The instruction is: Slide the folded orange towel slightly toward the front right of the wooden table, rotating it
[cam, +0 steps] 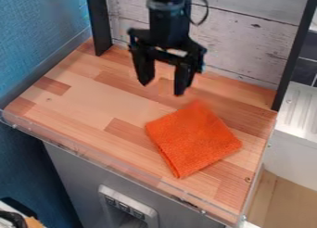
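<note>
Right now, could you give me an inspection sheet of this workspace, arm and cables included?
Surface: striped light-and-reddish wooden countertop, with a clear strip along its front edge.
Job's things: bright orange, folded fabric cloth, lying flat, turned at an angle.
Clutter: dark object off the counter, lower left corner; cut off, cannot tell what.
Pincer: black, two-fingered pincer hangs over the wood near the cloth, fingers apart, nothing between them.
Cables: thin black cable looping beside the arm.
Surroundings: blue textured wall, whitewashed plank wall, grey cabinet front.

Bright, rather even light on the wooden surface (84, 99), with soft shadows, more dim at lower left.
</note>
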{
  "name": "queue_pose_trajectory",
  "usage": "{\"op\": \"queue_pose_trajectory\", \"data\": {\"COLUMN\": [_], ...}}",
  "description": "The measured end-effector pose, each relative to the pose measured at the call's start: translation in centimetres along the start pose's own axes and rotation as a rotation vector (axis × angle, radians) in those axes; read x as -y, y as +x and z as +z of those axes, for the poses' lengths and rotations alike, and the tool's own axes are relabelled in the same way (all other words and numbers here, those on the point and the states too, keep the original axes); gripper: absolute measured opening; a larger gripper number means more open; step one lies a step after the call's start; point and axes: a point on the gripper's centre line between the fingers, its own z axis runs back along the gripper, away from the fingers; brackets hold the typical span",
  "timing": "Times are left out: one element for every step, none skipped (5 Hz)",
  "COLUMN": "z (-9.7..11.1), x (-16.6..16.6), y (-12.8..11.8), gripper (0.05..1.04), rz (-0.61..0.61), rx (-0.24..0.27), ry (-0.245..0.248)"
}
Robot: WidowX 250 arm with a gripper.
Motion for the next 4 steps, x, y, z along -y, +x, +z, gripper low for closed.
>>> {"op": "queue_pose_trajectory", "data": {"z": [1.4, 1.9, 2.4, 3.0], "x": [-0.8, -1.4, -2.0, -2.8], "y": [-0.3, -0.8, -0.9, -0.6], "gripper": [0.999, 0.999, 0.999, 0.999], "rz": [0.011, 0.014, 0.022, 0.024], "rx": [-0.004, -0.012, -0.009, 0.006], "ry": [0.016, 0.024, 0.026, 0.027]}}
